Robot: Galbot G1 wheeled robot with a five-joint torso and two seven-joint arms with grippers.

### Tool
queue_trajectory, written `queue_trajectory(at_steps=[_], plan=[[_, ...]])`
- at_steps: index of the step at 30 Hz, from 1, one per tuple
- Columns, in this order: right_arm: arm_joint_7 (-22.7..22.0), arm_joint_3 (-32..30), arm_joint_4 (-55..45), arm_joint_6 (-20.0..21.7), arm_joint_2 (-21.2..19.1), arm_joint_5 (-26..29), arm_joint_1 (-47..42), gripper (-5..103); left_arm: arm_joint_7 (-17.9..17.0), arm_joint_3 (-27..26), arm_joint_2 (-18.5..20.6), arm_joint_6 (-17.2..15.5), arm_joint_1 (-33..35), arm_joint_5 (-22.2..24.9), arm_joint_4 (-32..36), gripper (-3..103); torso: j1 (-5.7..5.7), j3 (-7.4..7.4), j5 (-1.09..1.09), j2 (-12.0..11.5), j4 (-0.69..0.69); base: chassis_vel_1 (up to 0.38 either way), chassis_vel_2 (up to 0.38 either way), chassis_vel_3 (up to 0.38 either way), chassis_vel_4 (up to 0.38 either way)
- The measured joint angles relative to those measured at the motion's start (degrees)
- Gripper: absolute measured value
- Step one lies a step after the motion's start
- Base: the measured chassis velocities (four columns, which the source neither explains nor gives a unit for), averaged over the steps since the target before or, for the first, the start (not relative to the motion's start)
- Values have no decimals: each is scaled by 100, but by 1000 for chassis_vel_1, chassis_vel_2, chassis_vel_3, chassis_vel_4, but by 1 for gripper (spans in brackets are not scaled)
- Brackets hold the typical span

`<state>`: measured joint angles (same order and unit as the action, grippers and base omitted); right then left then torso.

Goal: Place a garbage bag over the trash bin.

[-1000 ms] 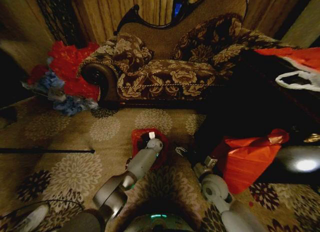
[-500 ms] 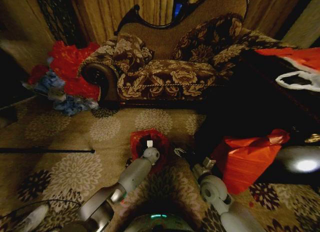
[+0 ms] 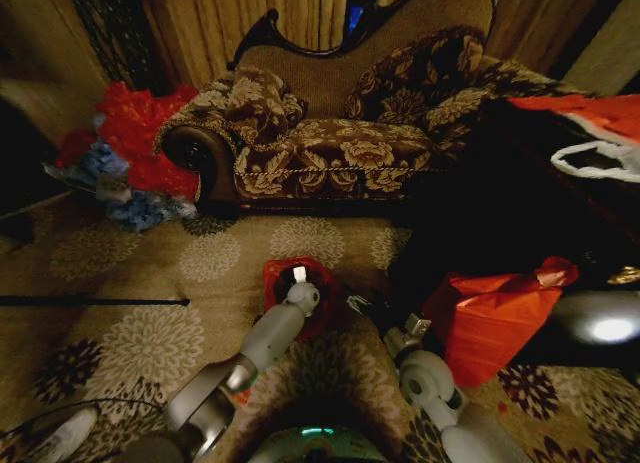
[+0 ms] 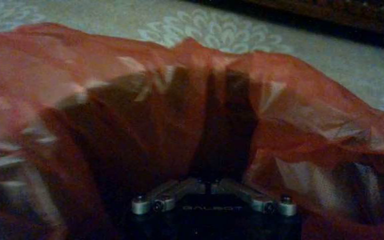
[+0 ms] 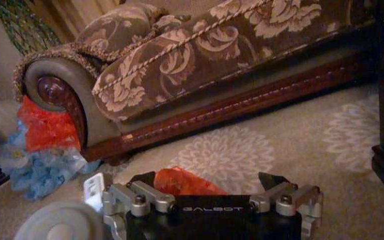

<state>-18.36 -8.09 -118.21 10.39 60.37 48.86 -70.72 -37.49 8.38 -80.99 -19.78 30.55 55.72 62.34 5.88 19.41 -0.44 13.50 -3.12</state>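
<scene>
The left pincer [image 3: 298,274] reaches inside the garbage bag [image 3: 276,275] lining the trash bin [image 4: 145,150]; its jaws are shut. The right pincer [image 5: 209,181] hangs spread and empty beside it. Patterned carpet [image 3: 130,273] lies bare toward the sofa [image 3: 340,133].

floral sofa [image 3: 330,143], patterned carpet [image 3: 130,273], bag heap [image 3: 125,153]

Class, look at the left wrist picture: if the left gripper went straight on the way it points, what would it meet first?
Probably the thin red plastic garbage bag: the left gripper points into its dark hollow, where the bag's inner lining likely comes first; depth is unclear.
</scene>
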Motion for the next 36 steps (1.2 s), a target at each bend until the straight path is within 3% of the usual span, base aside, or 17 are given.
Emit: queue_trajectory(at_steps=[2, 4, 6, 8, 14, 17, 18, 21, 23, 24, 25, 26, 28, 29, 32, 33, 36], plan=[[-21, 6, -12, 9, -1, 6, 0, 100, 18, -20, 105, -71, 85, 43, 183, 0, 0, 0, 2, 0, 1, 0, 0, 0, 0], [-32, 6, -35, 36, -5, 84, 7, 100, -62, -60, 345, -443, 286, 334, 762, 0, 0, 0, 0, 0, 2, 0, 0, 0, 0], [-78, -6, -69, 73, -3, 198, 23, 100, -149, -66, 442, -555, 368, 451, 1030, -3, 0, 0, 1, 0, 1, 0, 0, 0, 0], [-219, -24, -145, 103, 2, 366, 48, 100, -195, -61, 589, -577, 481, 540, 1424, 7, 0, 0, 0, 0, 1, 0, 0, 0, 0], [-250, -77, -261, 111, -23, 357, -29, 100, -94, 0, 865, -390, 619, 514, 2096, 23, 0, 0, 1, 0, 0, 0, 0, 0, 0], [-249, -141, -400, 109, -88, 29, -227, 100, -115, 3, 1251, -431, 841, 192, 3005, 39, 0, 0, 0, 0, -1, 0, 0, 0, 0], [-249, -141, -400, 109, -88, 29, -227, 100, -115, 3, 1251, -431, 841, 192, 3005, 39, 0, 0, 0, 0, -1, 0, 0, 0, 0], [-86, -195, -462, 34, -221, -292, -398, 100, -151, -78, 1735, -468, 1103, -71, 3866, 50, -1, -1, 1, 0, 0, 0, 0, 0, 0], [148, -276, -465, -143, -294, -621, -543, 100, 5, -285, 2217, -447, 1464, -492, 4529, 60, 0, -1, 1, 0, -1, 0, 0, 0, 0], [170, -313, -474, -200, -306, -751, -591, 100, 134, -407, 2402, -427, 1656, -758, 4760, 60, -1, -1, 2, 0, 0, 0, 0, 0, 0], [176, -361, -521, -244, -329, -894, -671, 100, 373, -590, 2620, -370, 1928, -1190, 5021, 66, -1, -1, 1, 0, 2, 0, 0, 0, 0], [176, -361, -521, -244, -329, -894, -671, 100, 373, -590, 2620, -370, 1928, -1190, 5021, 66, -1, -1, 1, 0, 2, 0, 0, 0, 0], [171, -622, -813, -280, -417, -1176, -1026, 100, 908, -1280, 3075, -162, 2873, -2259, 5686, 77, -1, -2, 1, 0, 0, 0, 0, 0, 0], [171, -622, -813, -280, -417, -1176, -1026, 100, 908, -1280, 3075, -162, 2873, -2259, 5686, 77, -1, -2, 1, 0, 0, 0, 0, 0, 0], [217, -1146, -1069, -313, -330, -1556, -1602, 100, 1318, -2531, 3140, -104, 4403, -2700, 6513, 92, -1, -2, 2, 1, 2, 0, 0, 0, 0], [217, -1146, -1069, -313, -330, -1556, -1602, 100, 1318, -2531, 3140, -104, 4403, -2700, 6513, 92, -1, -2, 2, 1, 2, 0, 0, 0, 0], [508, -1659, -1178, -570, -5, -2137, -2295, 100, 1866, -3709, 2698, 110, 5818, -3331, 7144, 99, -2, -3, 2, 1, 0, 0, 0, 0, 0]])
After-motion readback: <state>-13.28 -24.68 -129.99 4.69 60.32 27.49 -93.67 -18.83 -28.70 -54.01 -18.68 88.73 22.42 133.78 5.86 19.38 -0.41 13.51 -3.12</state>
